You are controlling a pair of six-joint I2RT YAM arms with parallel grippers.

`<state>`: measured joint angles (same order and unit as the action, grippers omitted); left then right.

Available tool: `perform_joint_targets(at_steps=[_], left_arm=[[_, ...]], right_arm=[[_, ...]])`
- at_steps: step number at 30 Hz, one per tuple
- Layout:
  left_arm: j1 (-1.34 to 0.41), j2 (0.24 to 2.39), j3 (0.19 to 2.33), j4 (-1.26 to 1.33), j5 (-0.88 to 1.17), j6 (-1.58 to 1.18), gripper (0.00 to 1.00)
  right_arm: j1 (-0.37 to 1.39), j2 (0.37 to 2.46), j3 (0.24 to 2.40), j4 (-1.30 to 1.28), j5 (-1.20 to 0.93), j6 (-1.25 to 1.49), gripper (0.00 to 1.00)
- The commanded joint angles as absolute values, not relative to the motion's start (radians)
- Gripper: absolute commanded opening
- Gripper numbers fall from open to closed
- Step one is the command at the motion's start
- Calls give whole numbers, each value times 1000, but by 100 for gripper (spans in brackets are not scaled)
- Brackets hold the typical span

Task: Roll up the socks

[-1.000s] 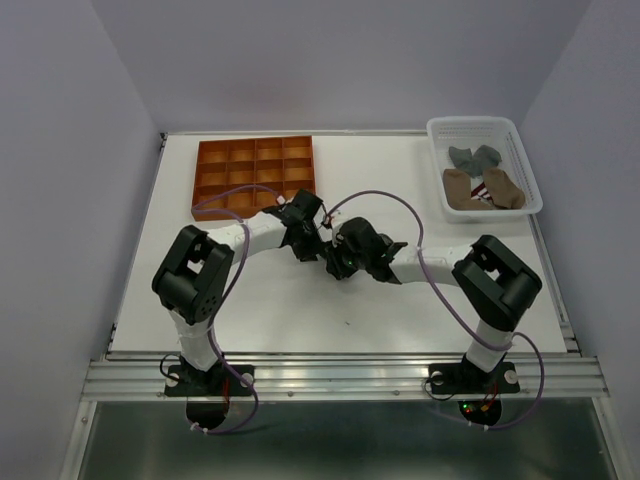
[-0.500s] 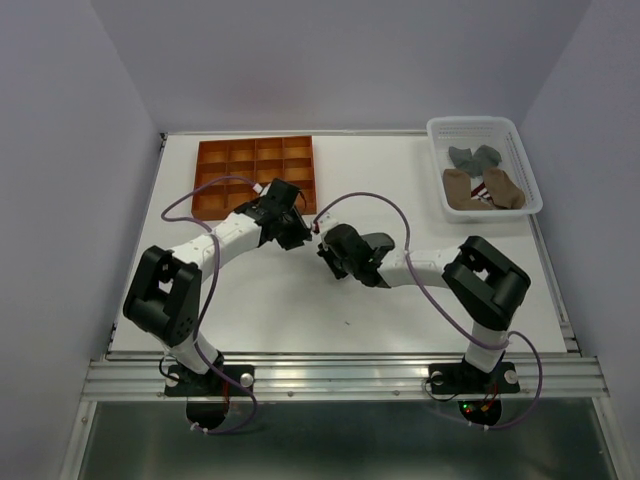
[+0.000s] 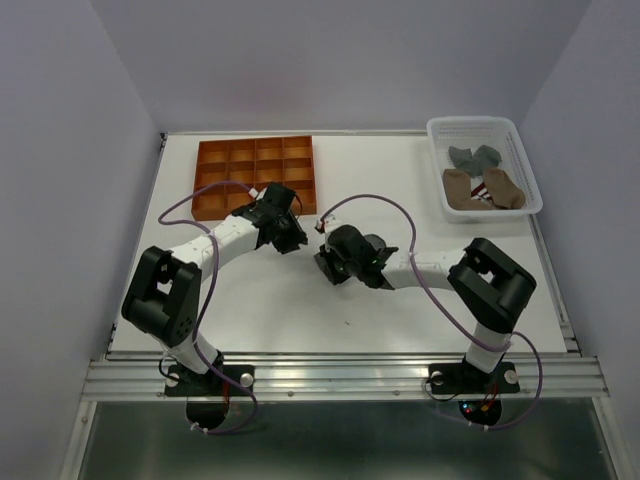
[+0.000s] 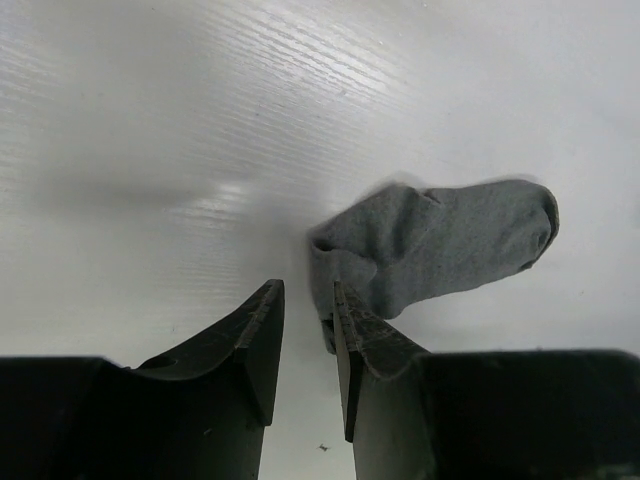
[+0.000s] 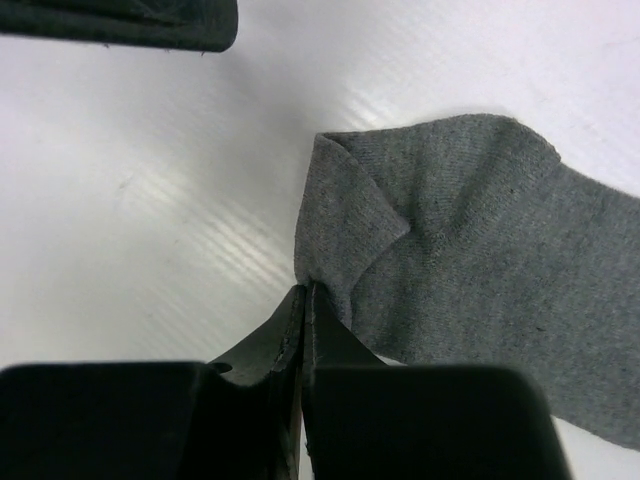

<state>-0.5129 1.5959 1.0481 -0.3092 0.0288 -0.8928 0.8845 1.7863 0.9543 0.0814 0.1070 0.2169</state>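
One grey sock (image 4: 440, 245) lies flat on the white table (image 3: 400, 200), between the two grippers. My right gripper (image 5: 303, 292) is shut, its tips pinching the sock's (image 5: 480, 250) near folded corner. My left gripper (image 4: 308, 300) stands just beside the sock's cuff end, jaws a little apart with only bare table between them; its right finger (image 4: 365, 340) overlaps the sock's edge. From above, the left gripper (image 3: 293, 238) and right gripper (image 3: 322, 262) sit close together mid-table and hide the sock. More socks, grey (image 3: 475, 155) and tan-brown (image 3: 460, 188), lie in the basket.
A white basket (image 3: 432, 135) stands at the back right corner. An orange tray (image 3: 255, 170) with several compartments sits at the back left, just behind the left gripper. The left gripper's finger (image 5: 120, 25) shows at the top of the right wrist view.
The right gripper has closed on the sock's corner. The left arm has drawn back to the left, so the two grippers stand slightly apart.
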Motion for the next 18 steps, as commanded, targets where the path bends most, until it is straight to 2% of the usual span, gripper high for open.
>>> perform_joint_targets(at_steps=[1, 12, 15, 18], left_arm=[[-509, 1551, 1031, -301, 31, -887, 38], [-509, 1540, 997, -275, 74, -877, 39], [-511, 1536, 989, -259, 92, -870, 42], [-514, 1539, 982, -238, 113, -859, 50]], right_arm=[[857, 1746, 914, 149, -17, 348, 1], [723, 1709, 798, 386, -320, 546, 1], [694, 1710, 775, 446, -394, 595, 1], [681, 1712, 770, 468, -411, 604, 1]])
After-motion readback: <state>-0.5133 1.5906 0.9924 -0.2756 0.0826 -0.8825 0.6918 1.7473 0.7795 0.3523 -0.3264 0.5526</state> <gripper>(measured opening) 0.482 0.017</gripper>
